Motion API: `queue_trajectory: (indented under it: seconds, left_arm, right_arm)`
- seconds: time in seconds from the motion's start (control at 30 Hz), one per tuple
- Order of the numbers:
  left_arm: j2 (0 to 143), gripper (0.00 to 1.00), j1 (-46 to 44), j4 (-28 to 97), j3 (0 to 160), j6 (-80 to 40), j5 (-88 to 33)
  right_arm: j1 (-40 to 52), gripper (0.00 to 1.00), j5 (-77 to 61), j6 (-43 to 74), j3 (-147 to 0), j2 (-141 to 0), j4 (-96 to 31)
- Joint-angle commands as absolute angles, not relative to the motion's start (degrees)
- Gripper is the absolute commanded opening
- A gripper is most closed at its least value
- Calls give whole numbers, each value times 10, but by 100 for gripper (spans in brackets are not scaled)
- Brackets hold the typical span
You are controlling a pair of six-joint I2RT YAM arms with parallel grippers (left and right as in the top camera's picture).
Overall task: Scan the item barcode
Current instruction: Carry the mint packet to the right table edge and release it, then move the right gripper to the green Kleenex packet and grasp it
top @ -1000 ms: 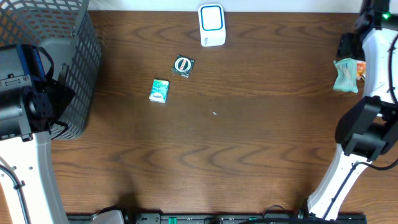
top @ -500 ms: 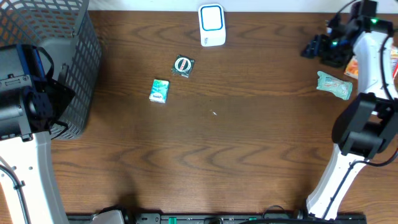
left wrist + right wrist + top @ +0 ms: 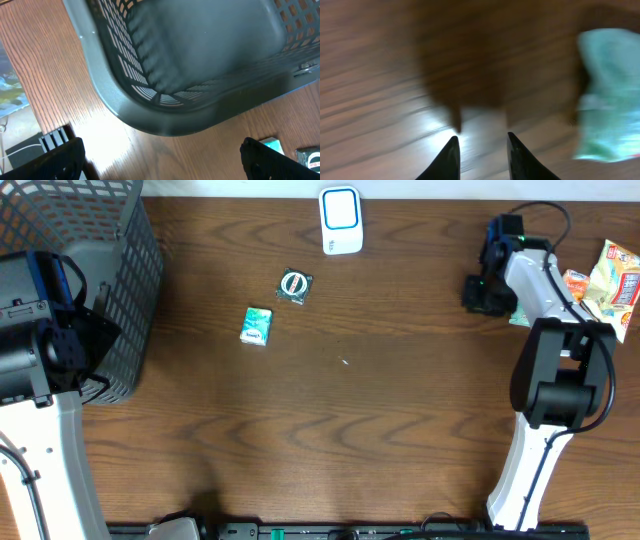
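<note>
The right gripper [image 3: 482,157] is hovering over the table [image 3: 380,75], jaws standing only narrowly apart and gripping nothing. The pale green packet [image 3: 606,95] is lying just beside it, off to the right in the wrist view, its long axis running roughly along the fingers. The left gripper [image 3: 162,162], spread wide beside the mesh basket [image 3: 165,110], is sitting well apart from the packet, so the right arm is nearer

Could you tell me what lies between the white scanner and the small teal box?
In the overhead view, a dark packet with a white ring lies between the scanner and the teal box, touching neither.
</note>
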State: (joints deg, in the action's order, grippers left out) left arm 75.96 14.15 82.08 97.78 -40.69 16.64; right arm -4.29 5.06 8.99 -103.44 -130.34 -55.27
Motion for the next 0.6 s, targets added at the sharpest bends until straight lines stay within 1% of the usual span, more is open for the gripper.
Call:
queue_trajectory:
  seconds: [0.0, 0.17, 0.33, 0.4, 0.57]
  left_arm:
    - [756, 97, 144, 822, 977, -412, 172]
    - [756, 98, 145, 822, 977, -412, 172]
    - [756, 98, 145, 822, 977, -412, 172]
    - [756, 98, 144, 822, 977, -412, 172]
    - [756, 97, 145, 822, 977, -412, 172]
  right_arm:
    - [-82, 22, 112, 107, -1023, -1304, -533]
    - [-113, 21, 103, 76, -1023, -1304, -518]
    - [-151, 19, 117, 86, -1023, -1304, -516]
    - [-159, 20, 110, 109, -1023, -1304, -520]
    - [-156, 23, 46, 106, -1027, -1284, -527]
